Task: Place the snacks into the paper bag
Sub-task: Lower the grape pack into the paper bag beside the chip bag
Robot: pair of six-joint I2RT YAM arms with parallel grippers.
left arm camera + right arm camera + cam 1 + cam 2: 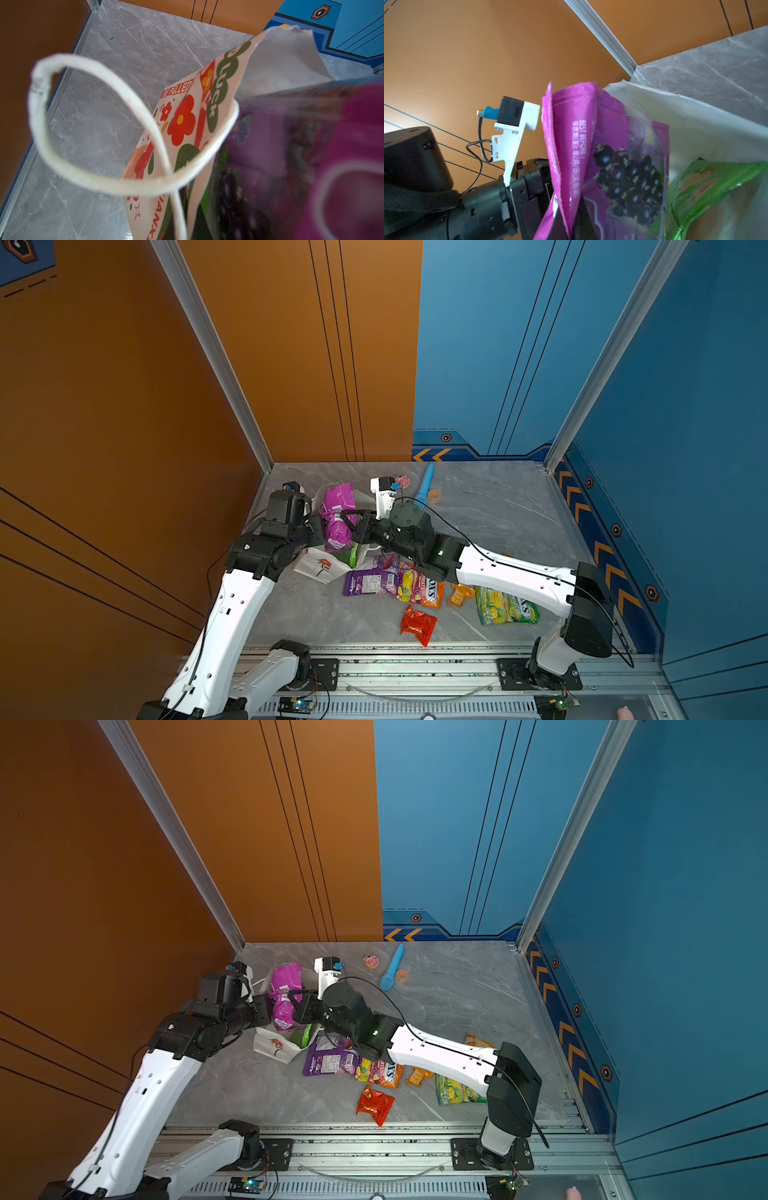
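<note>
Grey marble desk [478, 514]: right fingers [580, 220] pinch a purple packet [337, 510] at the paper bag [320, 568] mouth; left fingers [316, 531] closed alongside.

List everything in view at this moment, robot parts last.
paper bag: one, white with red flowers, left-centre
blackcurrant packet: one, magenta, upright at the bag's mouth
chip bag: one, green, inside the paper bag
purple packet: one, purple, flat beside the bag
orange FOX'S bag: one, orange, beside the purple packet
small packet: one, orange, between the FOX'S bags
green FOX'S bag: one, green-yellow, front right
red packet: one, red, nearest the front edge
half-hidden packet: one, yellow-orange, behind the right arm
blue tube: one, blue, at the back
cake toy: one, pink, beside the tube
ring: one, orange, beside the tube
table: one, grey marble
left gripper: one, black, shut at the bag's rim
right gripper: one, black, shut on the blackcurrant packet
</note>
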